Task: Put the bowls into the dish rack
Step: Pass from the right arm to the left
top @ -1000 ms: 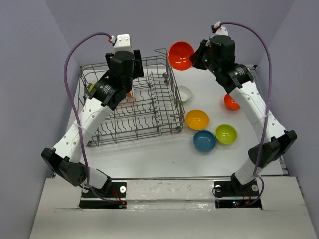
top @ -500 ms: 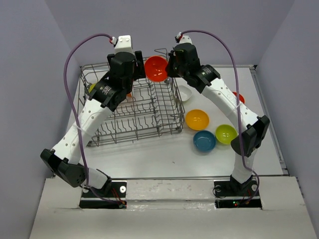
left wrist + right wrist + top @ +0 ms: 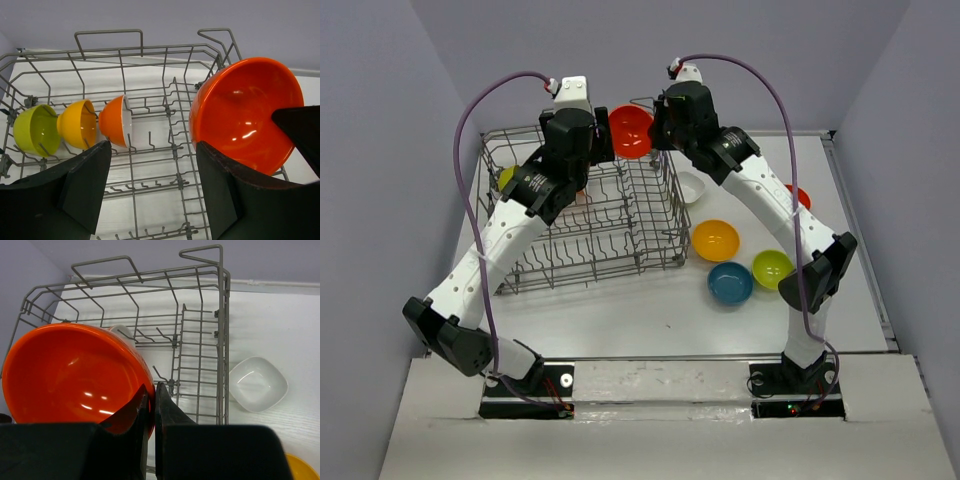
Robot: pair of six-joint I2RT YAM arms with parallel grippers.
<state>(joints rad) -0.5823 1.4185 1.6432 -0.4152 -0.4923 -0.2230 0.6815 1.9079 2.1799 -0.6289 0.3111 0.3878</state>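
1. The right hand is clamped shut on a glossy, round red-orange bowl, its two fingers pinching the near edge of the bowl's rim.
2. This held bowl hangs tilted on edge above the far right part of the large grey wire dish rack, with its hollow facing the rack's near side.
3. The left hand hovers over the far middle of the dish rack, jaws spread wide with nothing between them. The held bowl lies just beyond its right finger; whether the two touch cannot be told.
4. In the far left part of the dish rack, three bowls stand on edge among the tines in a close row: a lime green bowl, an orange-yellow bowl and a second red-orange bowl with white showing along its right edge.
5. On the white counter right of the dish rack, a small white bowl sits just beside the rack's right wall.
6. Farther right of the dish rack, another orange-yellow bowl, a teal blue bowl and another lime green bowl sit near one another. A third red-orange bowl is partly hidden behind the right arm.
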